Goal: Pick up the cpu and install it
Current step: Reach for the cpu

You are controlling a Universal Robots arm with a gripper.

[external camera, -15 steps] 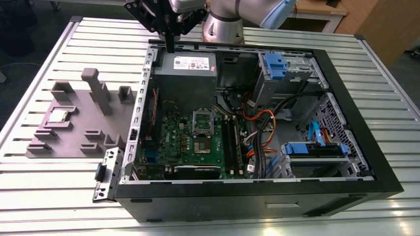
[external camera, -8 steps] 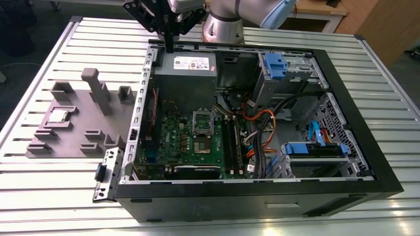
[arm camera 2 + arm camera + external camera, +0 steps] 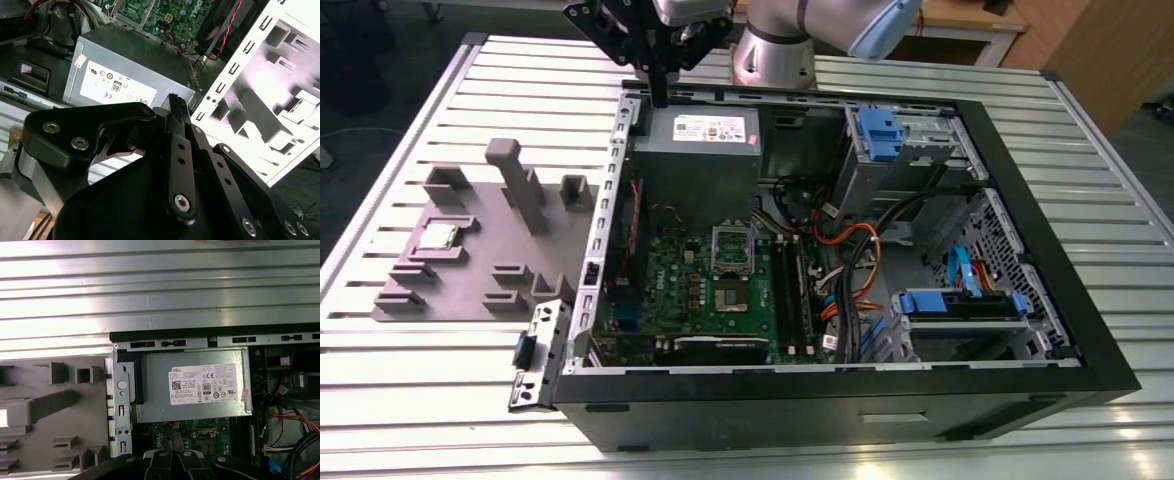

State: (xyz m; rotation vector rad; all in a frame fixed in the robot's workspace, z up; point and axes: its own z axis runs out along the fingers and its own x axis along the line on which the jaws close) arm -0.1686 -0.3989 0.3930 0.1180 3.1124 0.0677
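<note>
The cpu (image 3: 438, 236), a small silvery square chip, lies in a pocket of the grey fixture tray (image 3: 474, 285) at the exterior view's left, outside the computer case. My gripper (image 3: 660, 97) hangs over the far rim of the open black case (image 3: 854, 400), just above the grey power supply (image 3: 700, 150), well away from the cpu. Its black fingers (image 3: 174, 102) are pressed together with nothing between them. On the green motherboard (image 3: 680, 290) the socket (image 3: 732, 296) lies exposed, with its silver bracket (image 3: 734, 243) swung open beside it.
The case lies on its side on a slatted aluminium table (image 3: 400, 380). Blue drive bays (image 3: 961, 300), orange and black cables (image 3: 854, 250) and a memory stick (image 3: 785, 290) crowd the exterior view's right of the socket. Upright posts (image 3: 514, 180) rise from the tray near the cpu.
</note>
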